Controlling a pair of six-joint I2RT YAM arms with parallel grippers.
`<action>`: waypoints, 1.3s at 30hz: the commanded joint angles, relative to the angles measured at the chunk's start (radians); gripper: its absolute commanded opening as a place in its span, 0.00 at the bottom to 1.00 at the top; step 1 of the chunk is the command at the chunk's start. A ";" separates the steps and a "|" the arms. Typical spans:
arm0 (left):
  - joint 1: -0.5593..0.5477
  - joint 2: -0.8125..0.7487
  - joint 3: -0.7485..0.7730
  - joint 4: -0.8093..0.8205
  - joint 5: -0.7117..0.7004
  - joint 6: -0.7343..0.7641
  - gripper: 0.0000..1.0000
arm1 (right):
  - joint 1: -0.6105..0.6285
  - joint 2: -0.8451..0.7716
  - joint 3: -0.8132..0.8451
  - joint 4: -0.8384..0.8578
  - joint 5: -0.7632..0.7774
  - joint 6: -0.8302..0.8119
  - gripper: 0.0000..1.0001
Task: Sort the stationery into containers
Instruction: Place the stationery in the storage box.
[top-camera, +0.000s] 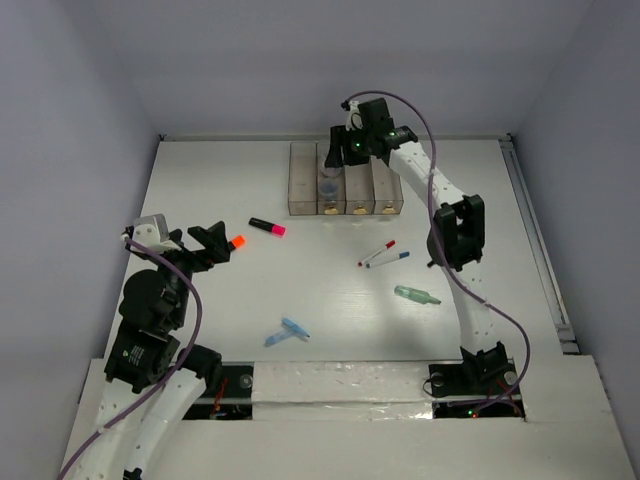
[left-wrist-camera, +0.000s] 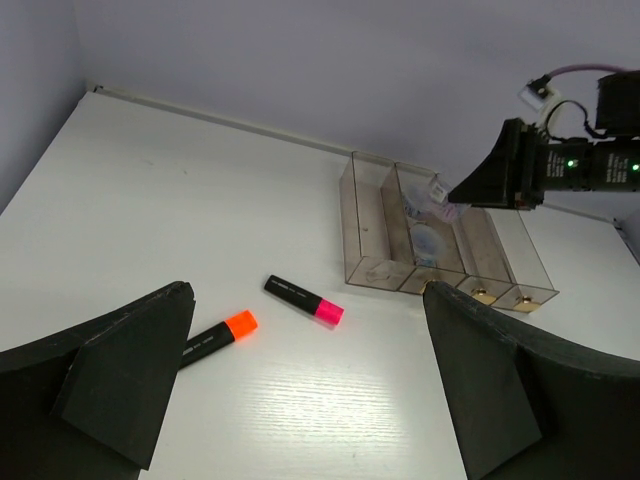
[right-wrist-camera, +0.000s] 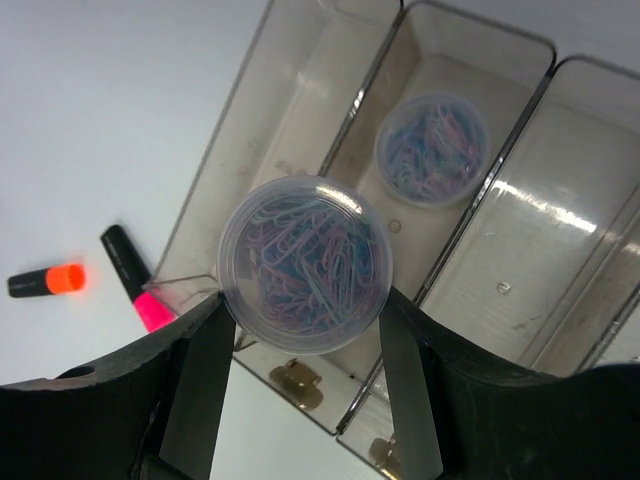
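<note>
The right jaws clasp a round clear jar (right-wrist-camera: 302, 265) of coloured paper clips by its sides, part-open around it and level, above the front of the row of bins (top-camera: 300, 185). It hangs about over the second bin (right-wrist-camera: 470, 70) from the left, where a matching jar (right-wrist-camera: 431, 150) already sits; its walls and the narrow fit look like the likely snags. The left jaws gape wide, empty, beside the orange marker (top-camera: 230, 243). The pink marker (top-camera: 267, 227), pens (top-camera: 383, 256), blue pieces (top-camera: 288, 331) and green piece (top-camera: 417, 295) lie loose on the worktop (top-camera: 200, 180)
</note>
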 joint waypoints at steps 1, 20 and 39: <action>0.004 -0.001 -0.006 0.046 -0.006 0.007 0.99 | 0.007 0.035 0.047 -0.041 -0.005 -0.011 0.24; 0.004 0.002 -0.006 0.043 -0.009 0.005 0.99 | 0.007 0.203 0.158 0.024 0.223 0.024 0.25; 0.004 0.003 -0.006 0.040 -0.006 0.002 0.99 | 0.063 -0.018 -0.368 0.603 0.485 -0.014 0.54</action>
